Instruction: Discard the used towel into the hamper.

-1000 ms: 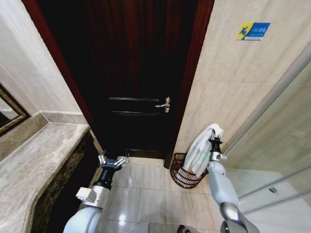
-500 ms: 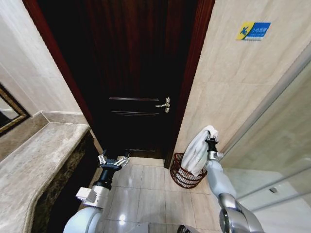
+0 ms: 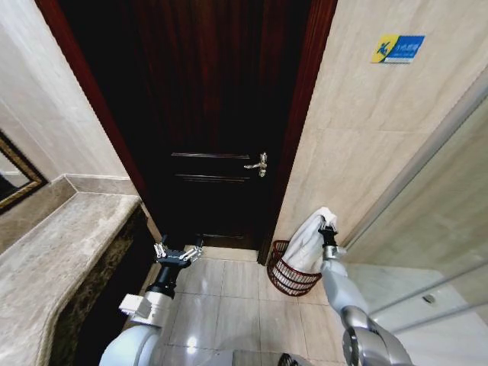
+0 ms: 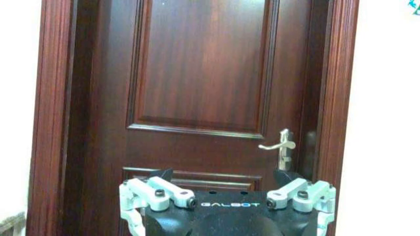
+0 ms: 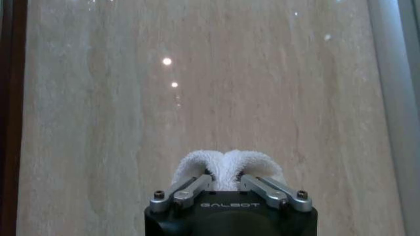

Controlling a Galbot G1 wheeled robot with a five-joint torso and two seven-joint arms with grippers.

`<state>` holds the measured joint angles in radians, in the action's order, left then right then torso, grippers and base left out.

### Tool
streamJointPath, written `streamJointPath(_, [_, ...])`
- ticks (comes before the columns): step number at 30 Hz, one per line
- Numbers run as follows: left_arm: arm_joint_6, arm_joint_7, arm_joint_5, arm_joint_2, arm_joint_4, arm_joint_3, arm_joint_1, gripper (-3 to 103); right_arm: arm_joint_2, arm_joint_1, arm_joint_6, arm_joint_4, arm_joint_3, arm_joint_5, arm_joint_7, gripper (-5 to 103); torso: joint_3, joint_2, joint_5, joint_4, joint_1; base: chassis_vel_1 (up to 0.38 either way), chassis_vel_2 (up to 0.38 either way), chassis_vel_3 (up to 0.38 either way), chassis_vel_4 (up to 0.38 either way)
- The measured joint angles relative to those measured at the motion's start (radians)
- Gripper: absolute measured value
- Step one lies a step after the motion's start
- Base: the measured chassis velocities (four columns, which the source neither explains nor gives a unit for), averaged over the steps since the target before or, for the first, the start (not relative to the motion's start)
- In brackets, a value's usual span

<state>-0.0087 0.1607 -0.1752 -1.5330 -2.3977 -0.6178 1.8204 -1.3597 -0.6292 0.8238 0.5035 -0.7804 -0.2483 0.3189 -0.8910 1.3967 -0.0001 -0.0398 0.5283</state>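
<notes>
Beige tiled walls (image 3: 358, 137) close in on a dark wooden door (image 3: 206, 114), and that door is the marker for everything going on. Its silver handle (image 3: 257, 164) sits on the side nearest the action. Just past the door frame, down on the pale floor tiles (image 3: 229, 305) and tucked against the wall, stands the hamper (image 3: 288, 273), a small reddish-brown wire basket, rounded and open at the top.

Right over it hangs the towel (image 3: 309, 240), white and bunched, its lower folds draping down to the basket's rim, maybe into its mouth; hard to say how deep. The right gripper (image 3: 326, 227) has it by the top, arm reaching up from below, beside the basket on the side away from the door. From the right wrist camera you can see both fingers (image 5: 192, 189) pinched narrow on a thick fold of white terry cloth, with bare wall beyond.

Over on the other side, the left gripper (image 3: 178, 255) hovers at about handle height in front of the door, near the stone counter (image 3: 69, 252). Its fingers (image 4: 157, 189) are spread wide with nothing between them, pointed straight at the door panels.
</notes>
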Motion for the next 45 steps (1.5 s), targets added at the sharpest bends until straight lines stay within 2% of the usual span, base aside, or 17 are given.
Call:
streamJointPath(25, [0.0, 0.0, 0.0, 0.0, 0.0, 0.0, 0.0, 99, -0.01, -0.108, -0.001, -0.008, -0.003, -0.019, 0.005, 7, 0.0, 0.0, 0.0002, -0.0001, 0.0, -0.017, 0.018, 0.017, -0.016])
streamJointPath(30, [0.0, 0.0, 0.0, 0.0, 0.0, 0.0, 0.0, 99, -0.008, -0.113, -0.006, -0.059, -0.008, -0.009, 0.019, 7, 0.0, 0.0, 0.0004, 0.0, 0.0, 0.0, 0.0, 0.0, 0.0])
streamJointPath(33, [0.0, 0.0, 0.0, 0.0, 0.0, 0.0, 0.0, 99, -0.002, -0.125, -0.055, -0.061, -0.009, 0.023, 0.024, 7, 0.0, 0.0, 0.0, -0.0001, 0.0, 0.0, 0.0, 0.0, 0.0])
streamJointPath(38, [0.0, 0.0, 0.0, 0.0, 0.0, 0.0, 0.0, 99, 0.003, -0.136, -0.109, -0.051, -0.012, 0.088, -0.01, 7, 0.0, 0.0, 0.0002, -0.0001, 0.0, 0.0, 0.0, 0.0, 0.0])
streamJointPath(45, [0.0, 0.0, 0.0, 0.0, 0.0, 0.0, 0.0, 99, 0.014, -0.131, -0.178, -0.035, -0.012, 0.146, -0.015, 7, 0.0, 0.0, 0.0001, 0.0001, 0.0, 0.0, 0.0, 0.0, 0.0])
